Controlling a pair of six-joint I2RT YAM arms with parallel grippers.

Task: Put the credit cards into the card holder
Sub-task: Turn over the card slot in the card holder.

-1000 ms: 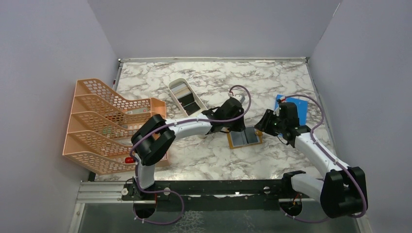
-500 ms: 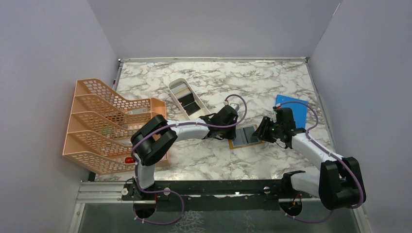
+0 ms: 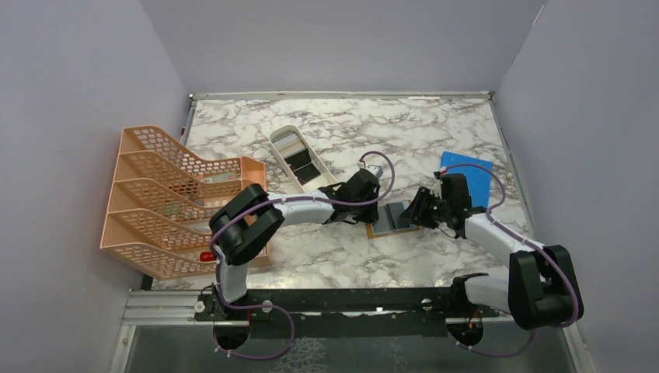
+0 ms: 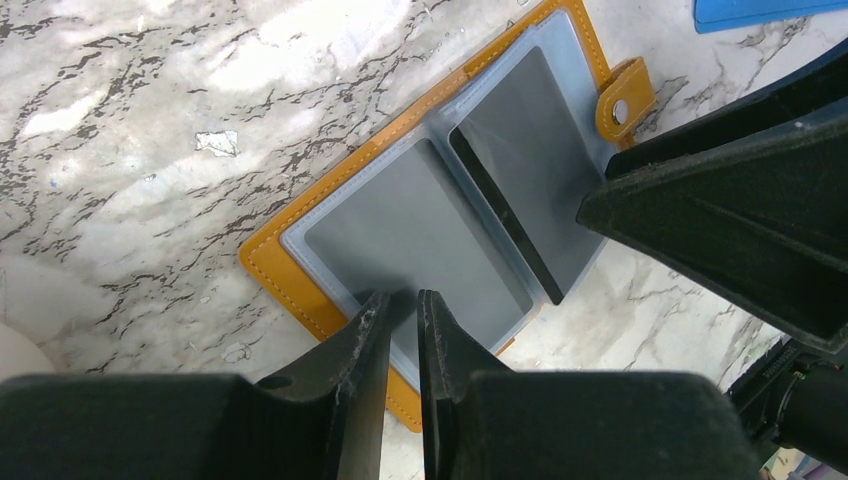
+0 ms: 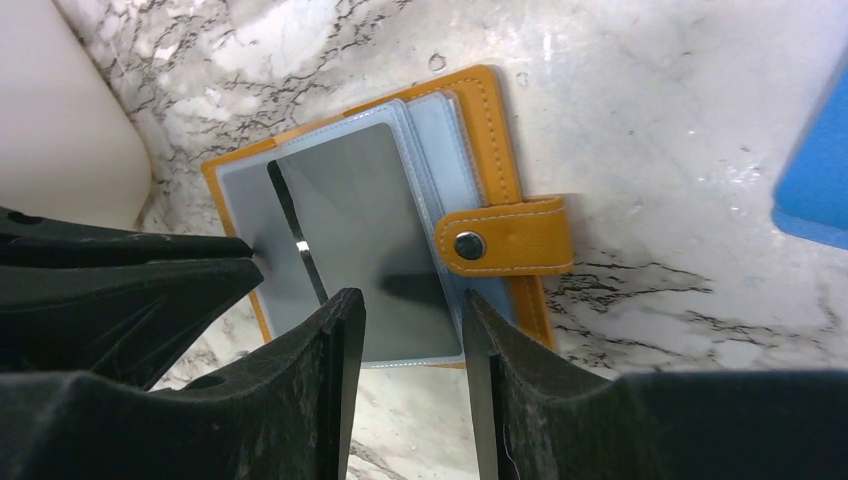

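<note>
One open card holder [image 3: 392, 220] (long axis left-right) points its tab [image 5: 505, 240] rightward.

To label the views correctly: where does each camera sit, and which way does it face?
Top external: above and behind the robot, looking down at the marble table; both arms show.
Left wrist: on the left arm, facing down at the card holder; left gripper shows.
Right wrist: on the right arm, facing down at its snap strap; right gripper shows.
Shared: both wrists see the card holder.
</note>
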